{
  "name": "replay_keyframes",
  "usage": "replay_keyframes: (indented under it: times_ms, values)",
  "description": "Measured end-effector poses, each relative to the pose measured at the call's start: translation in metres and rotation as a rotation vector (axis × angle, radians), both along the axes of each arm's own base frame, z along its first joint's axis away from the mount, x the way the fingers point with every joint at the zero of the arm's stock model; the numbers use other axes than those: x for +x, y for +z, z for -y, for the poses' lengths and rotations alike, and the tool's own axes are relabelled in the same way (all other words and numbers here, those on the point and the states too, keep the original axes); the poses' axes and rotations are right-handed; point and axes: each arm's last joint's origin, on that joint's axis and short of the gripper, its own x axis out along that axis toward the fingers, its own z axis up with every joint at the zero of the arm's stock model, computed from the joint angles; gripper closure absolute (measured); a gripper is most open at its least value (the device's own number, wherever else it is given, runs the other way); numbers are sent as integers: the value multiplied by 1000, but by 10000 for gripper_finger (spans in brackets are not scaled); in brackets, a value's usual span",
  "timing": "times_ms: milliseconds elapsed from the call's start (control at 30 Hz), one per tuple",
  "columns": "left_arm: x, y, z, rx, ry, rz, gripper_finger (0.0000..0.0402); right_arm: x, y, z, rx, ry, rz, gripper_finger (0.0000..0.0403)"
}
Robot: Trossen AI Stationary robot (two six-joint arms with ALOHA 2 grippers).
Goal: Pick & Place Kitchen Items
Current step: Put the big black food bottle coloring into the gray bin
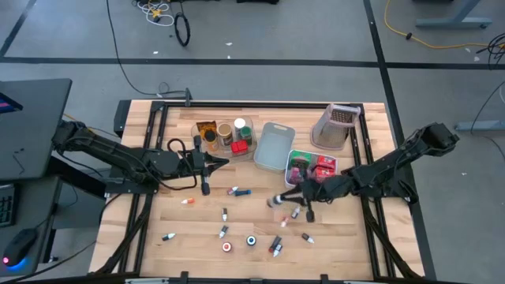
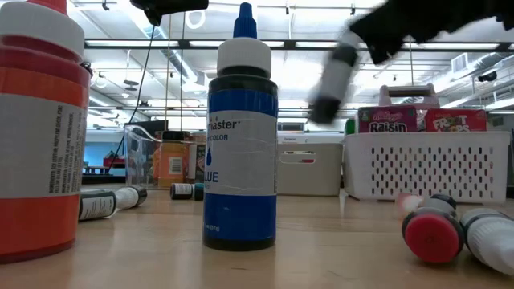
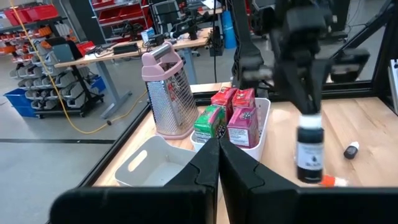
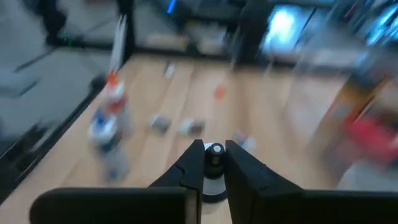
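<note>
Your right gripper (image 4: 213, 163), centre-right in the high view, grips a small bottle (image 4: 214, 167); your left gripper (image 3: 218, 163) is closed, empty.

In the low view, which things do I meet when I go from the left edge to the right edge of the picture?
Orange and red jar → blue food colour bottle → dark-capped bottle held up in the right gripper → white perforated basket with boxes → red-capped bottle lying on the table.
</note>
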Motion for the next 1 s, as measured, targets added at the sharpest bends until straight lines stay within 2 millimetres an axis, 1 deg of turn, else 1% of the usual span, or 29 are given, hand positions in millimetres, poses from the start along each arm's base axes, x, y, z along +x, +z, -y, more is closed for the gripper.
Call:
replay_keyframes:
  times_ms: [100,200,300,333,400,467,567,667,767,900,1000]
  values:
    - [0,0,0,4,-1,-1,384,6,10,12,-114,-77,100,357]
    - [0,0,0,16,-2,-4,384,12,19,31,-205,-298,170,356]
    - [0,0,0,16,-2,-2,384,18,33,54,-251,-533,182,355]
    - [0,0,0,16,-2,-2,384,21,38,61,-252,-594,173,355]
    - [0,0,0,16,-2,-2,384,25,46,74,-253,-657,114,355]
    - [0,0,0,19,-1,-3,384,29,50,87,-243,-688,12,355]
    - [0,0,0,19,1,-3,384,32,54,107,-167,-724,-127,355]
    - [0,0,0,20,1,-4,384,32,49,127,-117,-768,-216,355]
    - [0,0,0,20,1,-5,384,33,40,146,-71,-785,-272,356]
    - [0,0,0,21,1,-9,384,38,19,170,-41,-800,-371,356]
    - [0,0,0,21,-2,-11,384,42,5,182,20,-777,-425,356]
